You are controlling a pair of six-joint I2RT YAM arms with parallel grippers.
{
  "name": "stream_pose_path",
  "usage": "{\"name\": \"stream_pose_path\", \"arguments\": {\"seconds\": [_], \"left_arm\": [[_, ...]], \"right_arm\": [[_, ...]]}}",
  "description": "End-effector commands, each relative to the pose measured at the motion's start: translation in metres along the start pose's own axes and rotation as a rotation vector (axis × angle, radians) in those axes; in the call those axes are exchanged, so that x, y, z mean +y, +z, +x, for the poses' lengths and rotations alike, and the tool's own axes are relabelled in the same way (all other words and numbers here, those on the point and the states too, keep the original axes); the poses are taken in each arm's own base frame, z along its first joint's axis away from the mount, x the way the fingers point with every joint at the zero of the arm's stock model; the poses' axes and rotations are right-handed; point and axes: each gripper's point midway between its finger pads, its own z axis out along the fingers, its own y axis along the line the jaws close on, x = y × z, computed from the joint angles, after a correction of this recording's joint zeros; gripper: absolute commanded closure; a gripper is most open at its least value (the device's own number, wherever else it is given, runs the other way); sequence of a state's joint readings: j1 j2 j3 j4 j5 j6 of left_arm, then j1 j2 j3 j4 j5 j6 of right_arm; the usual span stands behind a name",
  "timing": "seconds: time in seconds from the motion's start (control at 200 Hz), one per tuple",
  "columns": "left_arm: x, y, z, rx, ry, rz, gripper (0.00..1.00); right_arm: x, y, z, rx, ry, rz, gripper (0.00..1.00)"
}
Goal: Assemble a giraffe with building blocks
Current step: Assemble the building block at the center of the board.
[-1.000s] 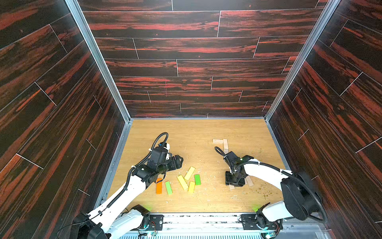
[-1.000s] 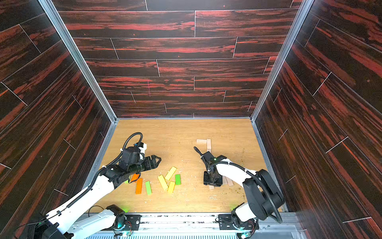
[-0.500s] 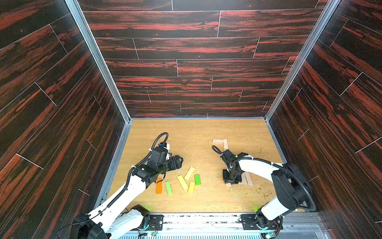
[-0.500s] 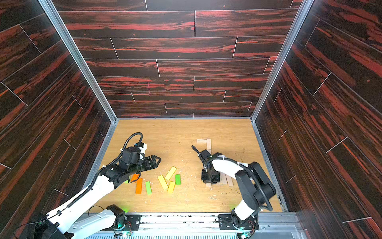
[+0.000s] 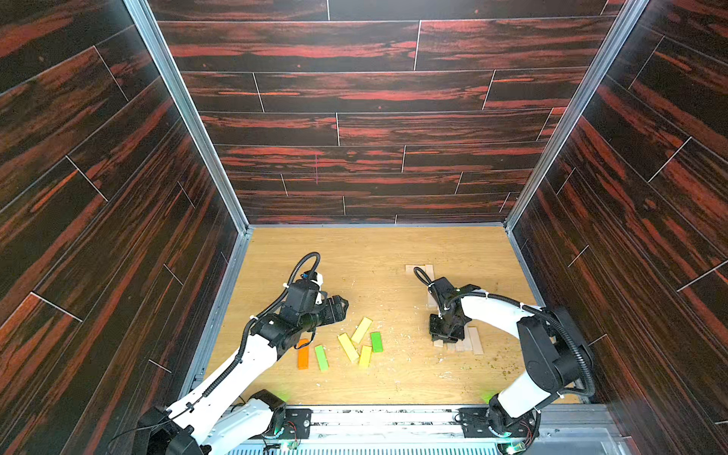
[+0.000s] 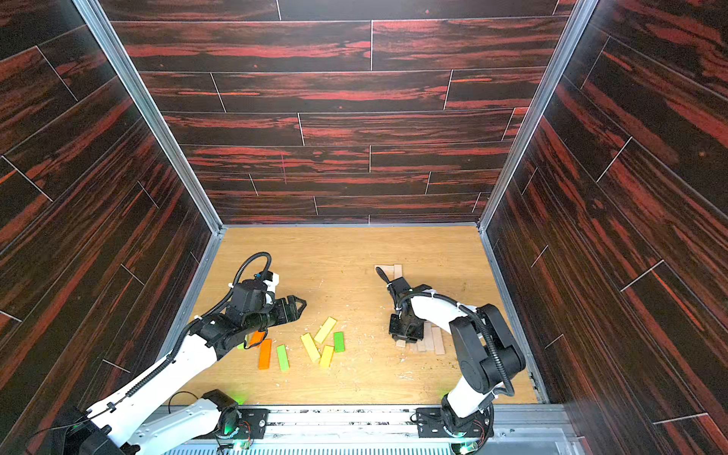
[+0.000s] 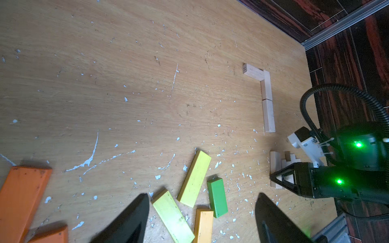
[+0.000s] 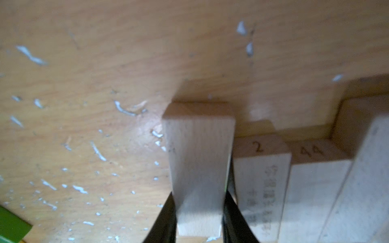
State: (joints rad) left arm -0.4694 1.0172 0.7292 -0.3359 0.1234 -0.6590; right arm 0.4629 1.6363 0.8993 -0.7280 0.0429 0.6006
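Observation:
Several coloured building blocks lie flat near the front middle: an orange one (image 5: pixel 303 353), green ones (image 5: pixel 321 357) and yellow ones (image 5: pixel 348 347). My left gripper (image 5: pixel 342 307) hovers open just behind them, holding nothing; in the left wrist view its gripper (image 7: pixel 202 194) spans a yellow block (image 7: pixel 194 178) and a green block (image 7: pixel 217 196). My right gripper (image 5: pixel 445 335) points down at a row of plain blocks (image 5: pixel 470 340). In the right wrist view the gripper (image 8: pixel 199 194) is shut on the sides of a plain block (image 8: pixel 199 151).
Plain blocks laid in an angled line (image 5: pixel 419 270) rest behind the right arm, also in the left wrist view (image 7: pixel 266 94). A block marked "2" (image 8: pixel 261 168) lies right beside the gripped one, with "44" beyond it. Dark walls enclose the wooden floor (image 5: pixel 374 252).
The right gripper's jaws have closed onto the plain block, and that arm's elbow has swung inward a little. The left arm has stayed still.

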Motion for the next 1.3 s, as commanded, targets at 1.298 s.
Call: {"name": "stream_pose_path", "arguments": {"seconds": [1.298], "left_arm": [[0.002,0.001,-0.004,-0.008,0.002,-0.014,0.19]], "right_arm": [[0.016,0.012,-0.041,0.027,-0.135,0.029,0.74]]}}
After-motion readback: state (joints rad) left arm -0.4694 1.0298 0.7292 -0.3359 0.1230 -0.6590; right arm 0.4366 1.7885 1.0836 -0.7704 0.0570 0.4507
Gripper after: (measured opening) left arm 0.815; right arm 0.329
